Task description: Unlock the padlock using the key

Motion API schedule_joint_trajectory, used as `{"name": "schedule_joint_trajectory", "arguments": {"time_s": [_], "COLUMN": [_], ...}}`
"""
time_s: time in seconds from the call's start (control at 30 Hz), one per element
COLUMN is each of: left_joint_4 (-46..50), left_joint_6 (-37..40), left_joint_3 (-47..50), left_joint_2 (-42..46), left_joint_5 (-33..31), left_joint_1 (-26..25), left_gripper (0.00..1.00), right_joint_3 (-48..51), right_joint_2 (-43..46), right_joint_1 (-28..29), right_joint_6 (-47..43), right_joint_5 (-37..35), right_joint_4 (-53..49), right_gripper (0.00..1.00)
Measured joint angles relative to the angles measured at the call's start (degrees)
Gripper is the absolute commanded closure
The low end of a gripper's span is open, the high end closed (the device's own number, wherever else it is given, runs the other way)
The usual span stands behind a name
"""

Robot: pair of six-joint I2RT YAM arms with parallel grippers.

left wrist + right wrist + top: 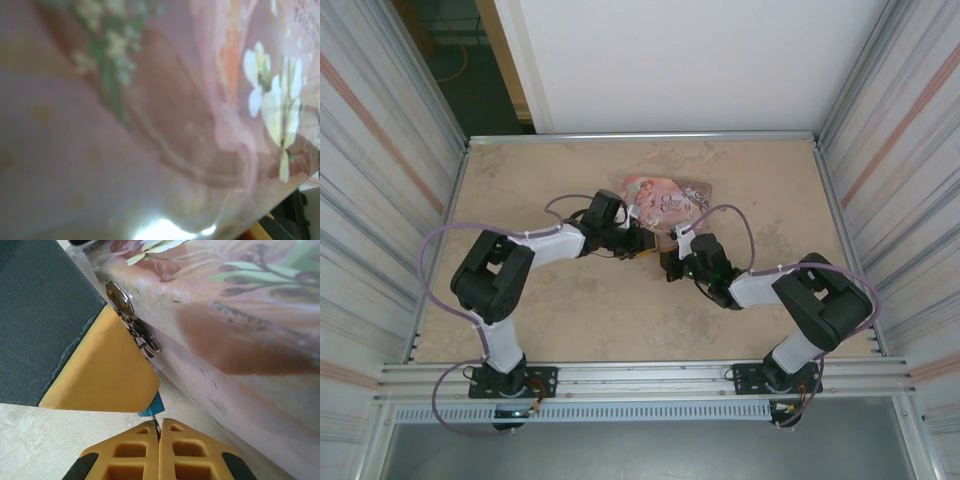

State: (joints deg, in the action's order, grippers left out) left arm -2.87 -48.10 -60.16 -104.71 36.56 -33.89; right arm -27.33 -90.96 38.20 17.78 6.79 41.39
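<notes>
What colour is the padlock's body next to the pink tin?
Blue; a small corner of the padlock shows best in the right wrist view.

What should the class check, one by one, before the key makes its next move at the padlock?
1. Hold: right gripper shut on key: ok.
2. Aim: key tip at padlock: ok.
3. Keyhole: key in it or not: cannot tell.
4. Support: left gripper gripping padlock: cannot tell; its finger hides most of it.
5. Base: tin flat on table: ok.
</notes>
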Motion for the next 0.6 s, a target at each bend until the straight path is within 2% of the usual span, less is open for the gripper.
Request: {"name": "schedule_joint_trajectory", "arguments": {"time_s": [0.37,0.6], "left_joint_4": [-1.07,-1.05], "left_joint_6": [0.22,0.24], "left_joint_3": [0.09,0.7], "left_joint_2": [-0.76,-0.76], "left_joint_5": [-1.27,-1.03], "left_joint_1": [-0.66,-1.01], "left_gripper": [0.7,0.63], "right_joint_3": [1.77,2.51], "right_joint_2": [-1.7,-2.38], "right_joint_1": [0.02,0.04], "right_joint_6": [1.75,3.54], "right_joint_5": [-1.03,-0.66], "right_joint_4": [4.42,5.16], "right_gripper": [1.0,1.0]}}
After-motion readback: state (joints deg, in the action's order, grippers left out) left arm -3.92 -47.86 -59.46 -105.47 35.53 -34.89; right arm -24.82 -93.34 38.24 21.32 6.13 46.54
